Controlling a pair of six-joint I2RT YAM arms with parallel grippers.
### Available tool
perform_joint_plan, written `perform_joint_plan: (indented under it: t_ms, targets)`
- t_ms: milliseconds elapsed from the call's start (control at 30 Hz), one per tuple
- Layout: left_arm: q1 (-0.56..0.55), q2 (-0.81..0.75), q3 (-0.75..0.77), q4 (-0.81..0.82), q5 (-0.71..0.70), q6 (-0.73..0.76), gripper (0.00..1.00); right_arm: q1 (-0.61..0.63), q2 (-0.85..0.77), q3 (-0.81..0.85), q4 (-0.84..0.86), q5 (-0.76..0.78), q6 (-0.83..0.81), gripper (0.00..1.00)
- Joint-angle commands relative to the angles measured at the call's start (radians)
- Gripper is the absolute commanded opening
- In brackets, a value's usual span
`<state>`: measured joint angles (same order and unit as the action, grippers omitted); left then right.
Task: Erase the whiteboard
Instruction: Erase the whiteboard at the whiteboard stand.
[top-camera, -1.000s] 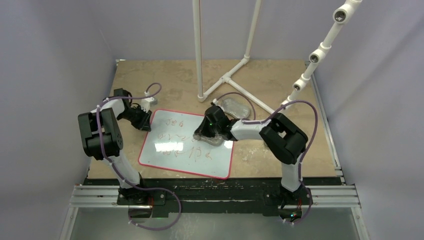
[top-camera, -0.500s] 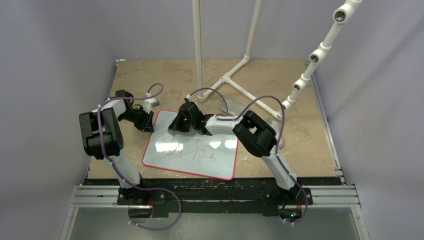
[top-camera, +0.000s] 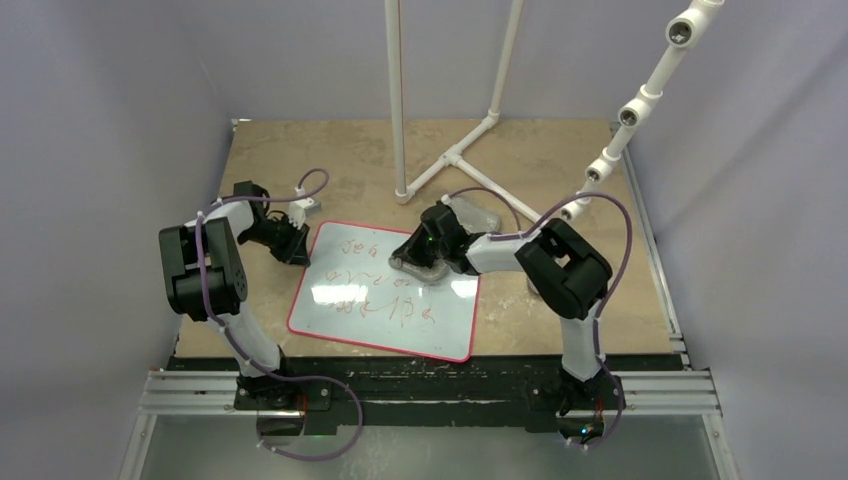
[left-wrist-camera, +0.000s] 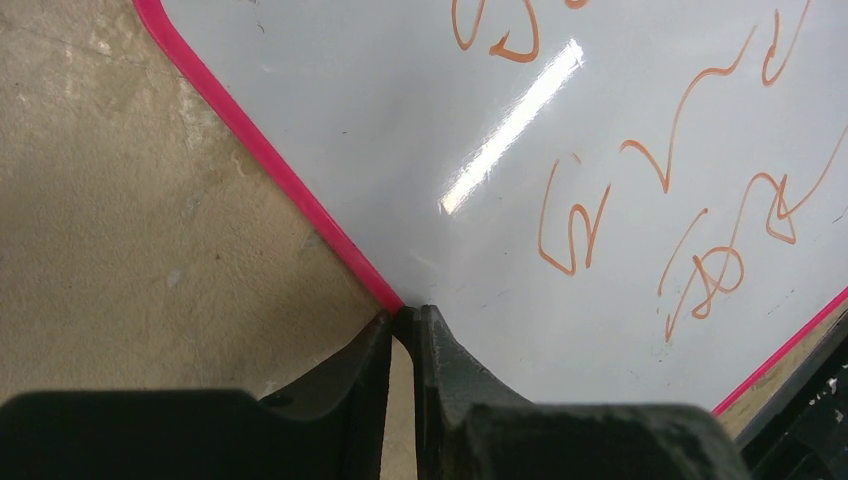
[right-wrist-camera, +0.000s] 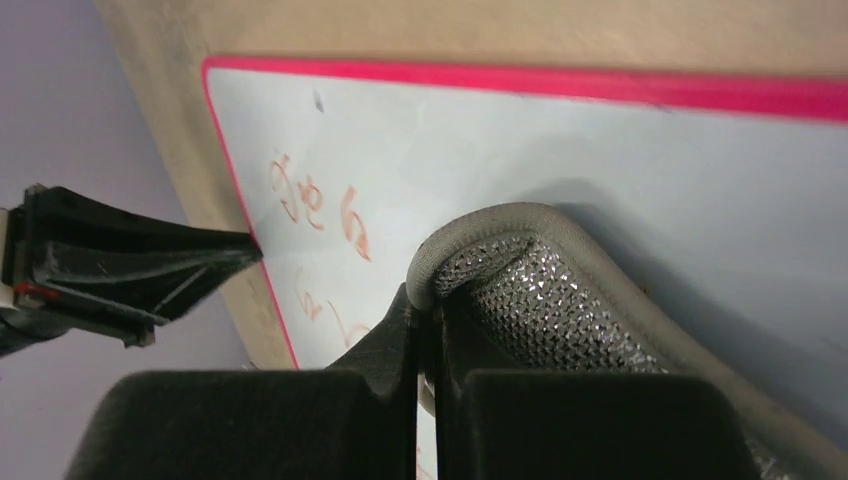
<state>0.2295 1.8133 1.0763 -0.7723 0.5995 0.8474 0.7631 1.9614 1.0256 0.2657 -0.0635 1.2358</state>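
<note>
Well, from the top camera we see the whiteboard (top-camera: 440, 325) lying flat on the table (top-camera: 560, 170) between the two arms. The left gripper (top-camera: 297, 248) sits at the board's left edge near its far corner. The right gripper (top-camera: 424, 262) presses a mesh pad (top-camera: 409, 269) onto the board's far right part. A second pad (top-camera: 472, 214) lies just beyond those jaws, off the board. Red scribbles (top-camera: 370, 282) cover much of the surface between the two sets of jaws.

At the left wrist, the jaws stand almost together, with the board's red rim running into the narrow gap between them. We read this as pinching the edge (a hold-down, by our guess). The white face spreads ahead and to the right of the fingertips.

At the right wrist, the jaws are pressed together on the pad's grey rim. Its silvery mesh bulges just to the right of the fingertips and rests on the board. Scribbles lie ahead and to the left, toward the other gripper.

We judge the wiping step to be in hand and far from done. The next move calls for dragging the pad across the marks toward the left jaws with steady downward pressure, while the left pinch stops the board sliding.
</note>
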Motion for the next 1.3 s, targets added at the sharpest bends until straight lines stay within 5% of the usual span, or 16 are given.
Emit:
perform_joint_plan:
  t_ms: [0,267,600,733,1067,1167,1267]
  targets:
    - [-0.016,0.071,-0.087,-0.017,-0.142,0.018,0.13,0.052,0.153,0.170,-0.045,0.035,-0.035,0.00]
    - [-0.017,0.070,-0.091,-0.012,-0.157,0.016,0.11,0.128,0.438,0.587,-0.027,-0.109,0.033,0.00]
    - [-0.017,0.074,-0.083,-0.001,-0.165,0.019,0.09,-0.001,0.061,0.000,-0.024,-0.015,0.017,0.00]
    - [-0.017,0.073,-0.077,-0.005,-0.160,0.016,0.08,0.007,0.142,0.096,-0.048,-0.015,-0.033,0.00]
    - [-0.016,0.068,-0.096,0.002,-0.164,0.015,0.06,0.106,0.488,0.637,-0.047,-0.079,0.051,0.00]
    - [-0.018,0.069,-0.099,0.007,-0.168,0.017,0.06,0.110,0.486,0.627,-0.071,-0.081,0.054,0.00]
    - [-0.016,0.066,-0.101,0.011,-0.174,0.022,0.05,0.090,0.350,0.413,-0.069,-0.047,0.068,0.00]
